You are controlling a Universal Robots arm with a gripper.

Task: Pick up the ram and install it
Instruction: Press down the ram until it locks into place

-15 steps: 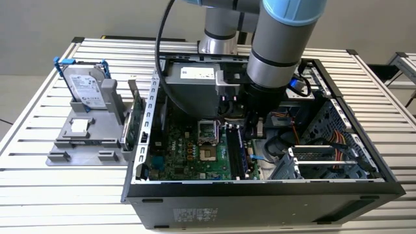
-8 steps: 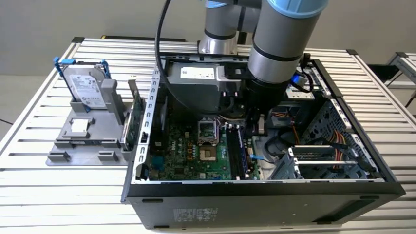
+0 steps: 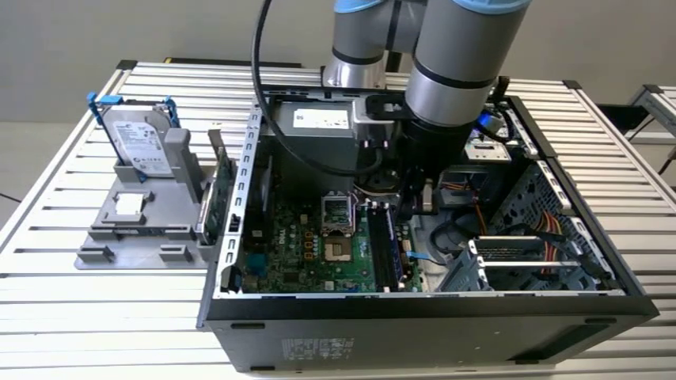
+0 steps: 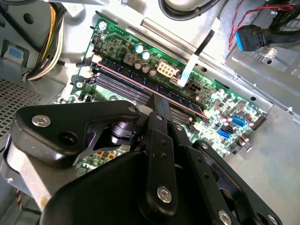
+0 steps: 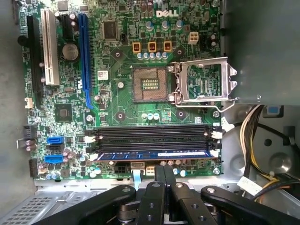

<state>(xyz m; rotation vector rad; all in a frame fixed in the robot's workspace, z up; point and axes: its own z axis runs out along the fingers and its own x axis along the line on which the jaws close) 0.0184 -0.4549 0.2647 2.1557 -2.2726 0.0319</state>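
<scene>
Inside the open computer case point(image 3: 591, 237), the ram point(image 5: 154, 154) lies seated lengthwise in the motherboard point(image 5: 122, 112) slot nearest the gripper point(image 5: 164, 176), whose jaws hang together just beside it, holding nothing.

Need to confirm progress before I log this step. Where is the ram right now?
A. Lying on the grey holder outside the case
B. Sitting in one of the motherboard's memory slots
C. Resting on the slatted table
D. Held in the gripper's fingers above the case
B: in the first wrist view the ram lies along the memory slot nearest the motherboard's edge, beside the empty slots, just beyond the gripper.
</scene>
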